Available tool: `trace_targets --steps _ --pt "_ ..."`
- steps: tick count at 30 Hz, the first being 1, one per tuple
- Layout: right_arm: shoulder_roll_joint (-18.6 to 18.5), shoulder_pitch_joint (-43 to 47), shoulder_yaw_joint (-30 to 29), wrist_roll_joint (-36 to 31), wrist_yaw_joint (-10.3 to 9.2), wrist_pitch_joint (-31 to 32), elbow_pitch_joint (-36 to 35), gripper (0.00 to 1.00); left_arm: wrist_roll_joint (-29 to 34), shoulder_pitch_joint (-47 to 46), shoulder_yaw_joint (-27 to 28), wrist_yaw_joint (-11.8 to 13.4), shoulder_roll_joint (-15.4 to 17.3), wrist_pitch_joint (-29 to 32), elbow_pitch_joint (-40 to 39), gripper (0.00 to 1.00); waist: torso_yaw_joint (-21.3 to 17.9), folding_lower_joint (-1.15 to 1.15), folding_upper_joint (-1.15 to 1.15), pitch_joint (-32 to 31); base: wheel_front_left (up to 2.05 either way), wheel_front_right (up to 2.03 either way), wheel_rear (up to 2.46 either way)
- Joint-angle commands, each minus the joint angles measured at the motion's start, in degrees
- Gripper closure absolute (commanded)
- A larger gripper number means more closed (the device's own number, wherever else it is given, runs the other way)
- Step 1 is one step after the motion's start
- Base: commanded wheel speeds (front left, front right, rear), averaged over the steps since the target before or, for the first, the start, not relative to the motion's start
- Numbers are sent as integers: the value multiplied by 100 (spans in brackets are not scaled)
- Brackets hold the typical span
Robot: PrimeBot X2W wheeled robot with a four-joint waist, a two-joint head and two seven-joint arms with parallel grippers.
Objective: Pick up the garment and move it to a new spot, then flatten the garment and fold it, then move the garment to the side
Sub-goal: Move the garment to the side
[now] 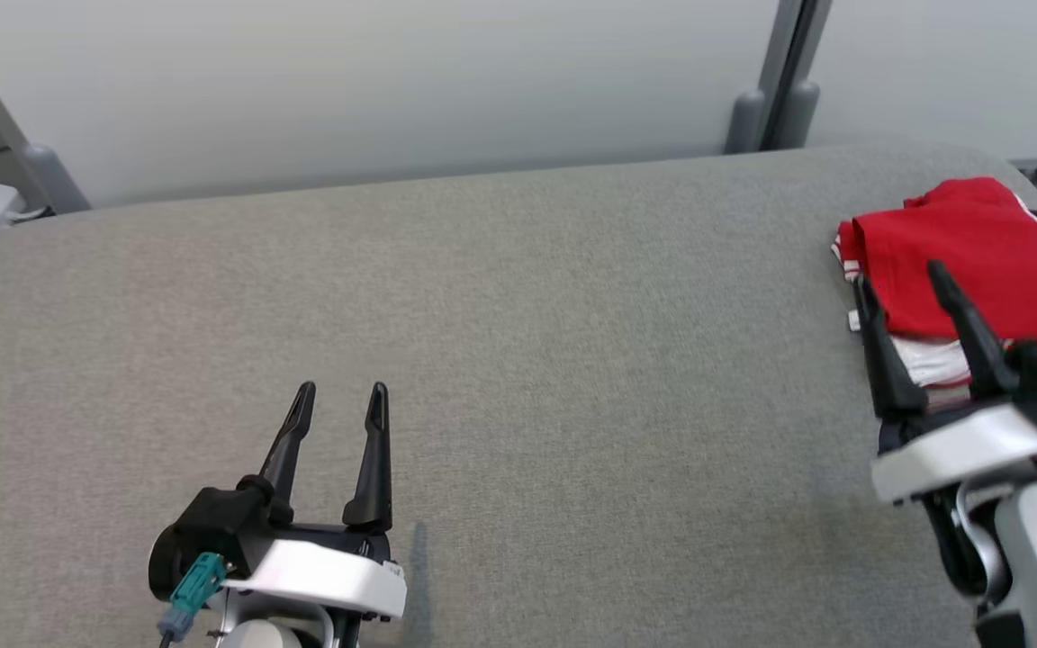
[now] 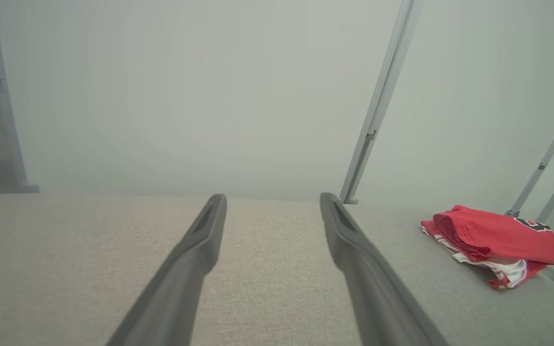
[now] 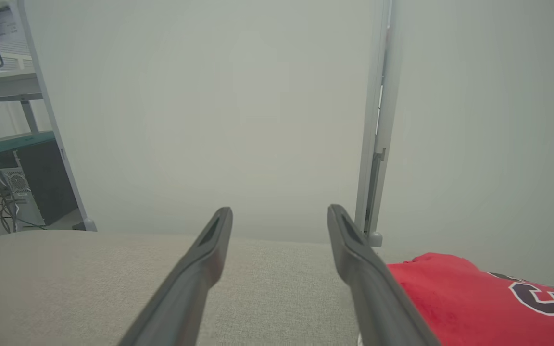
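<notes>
Your right hand (image 1: 898, 275) stands with its two dark fingers (image 1: 879, 346) spread and nothing between them. Just past its fingertips and off to its right lies the folded red jersey with white trim and a dark number (image 1: 978, 243). It sits at the far right end of the grey fabric-covered counter (image 1: 527, 315), its long side seemingly running across the fingers. Your left hand (image 1: 342, 389), likewise spread and empty, sits well apart, so the right is nearer.
</notes>
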Motion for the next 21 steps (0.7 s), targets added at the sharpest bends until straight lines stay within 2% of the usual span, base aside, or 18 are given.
trace_targets --steps 1,11,21 --pt "6 93 20 -85 -1 -56 -237 0 -1 -86 202 41 21 -51 -183 0 147 0 0 -178 0 0 0" --pt "555 1652 -593 -596 -1 -56 -1634 0 215 349 406 12 20 -51 -419 0 404 0 0 -512 0 0 0" --pt "767 2583 -693 -639 -1 -57 -2150 0 283 826 473 -87 20 -51 -608 0 489 0 0 -785 0 0 0"
